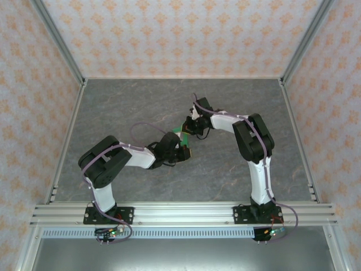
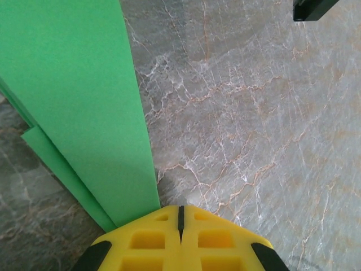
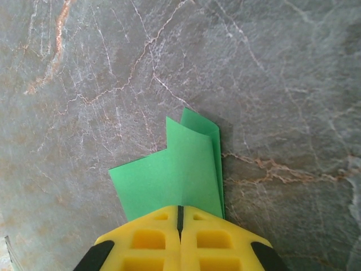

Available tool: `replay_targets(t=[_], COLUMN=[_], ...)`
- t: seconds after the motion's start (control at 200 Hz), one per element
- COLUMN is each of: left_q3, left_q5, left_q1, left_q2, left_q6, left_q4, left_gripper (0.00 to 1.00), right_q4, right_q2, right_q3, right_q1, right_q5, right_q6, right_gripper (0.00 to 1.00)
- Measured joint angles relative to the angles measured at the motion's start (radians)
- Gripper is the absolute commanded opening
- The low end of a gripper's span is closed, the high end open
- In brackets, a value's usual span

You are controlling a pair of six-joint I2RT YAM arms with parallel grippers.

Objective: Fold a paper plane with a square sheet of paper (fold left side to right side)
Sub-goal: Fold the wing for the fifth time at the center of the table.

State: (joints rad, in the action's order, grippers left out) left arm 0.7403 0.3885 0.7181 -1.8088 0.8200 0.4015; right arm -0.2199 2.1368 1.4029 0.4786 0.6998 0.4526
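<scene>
The green sheet of paper (image 1: 181,131) lies folded in layers on the grey table, between the two arms. In the left wrist view the paper (image 2: 73,101) is a long folded strip on the left, with lower layers peeking out along its left edge. My left gripper (image 2: 180,213) is shut; its left finger overlaps the strip's near end and nothing sits in the seam. In the right wrist view the paper (image 3: 175,175) shows a stepped outline and a curled fold on its right side. My right gripper (image 3: 180,213) is shut, tips over the paper's near edge.
The marble-patterned tabletop (image 1: 141,107) is enclosed by patterned walls and aluminium posts. A rail (image 1: 180,213) carrying both arm bases runs along the near edge. A black part of the right arm (image 2: 313,8) shows at the top right of the left wrist view.
</scene>
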Motion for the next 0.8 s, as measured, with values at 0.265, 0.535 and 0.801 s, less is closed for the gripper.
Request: replay_targets(t=[0.265,0.535,0.801], left_q3=[-0.004,-0.021,-0.037], left_q5=[-0.005,-0.006,-0.009], left_q1=[0.01,0.022,0.029], left_q2=[0.023,0.037,0.049], left_q6=[-0.002,-0.001,-0.001], left_q4=[-0.039,-0.042,-0.042], left_gripper=[0.01,0.01,0.02], right_q4=[-0.054,-0.098,-0.118], right_q2=[0.008,0.021,0.028], right_q3=[0.026,0.059,0.074], right_q1=[0.001,0.001,0.001], right_q5=[0.0,0.0,0.001], right_q6=[-0.012,-0.014,-0.021], right_gripper=[0.0,0.0,0.0])
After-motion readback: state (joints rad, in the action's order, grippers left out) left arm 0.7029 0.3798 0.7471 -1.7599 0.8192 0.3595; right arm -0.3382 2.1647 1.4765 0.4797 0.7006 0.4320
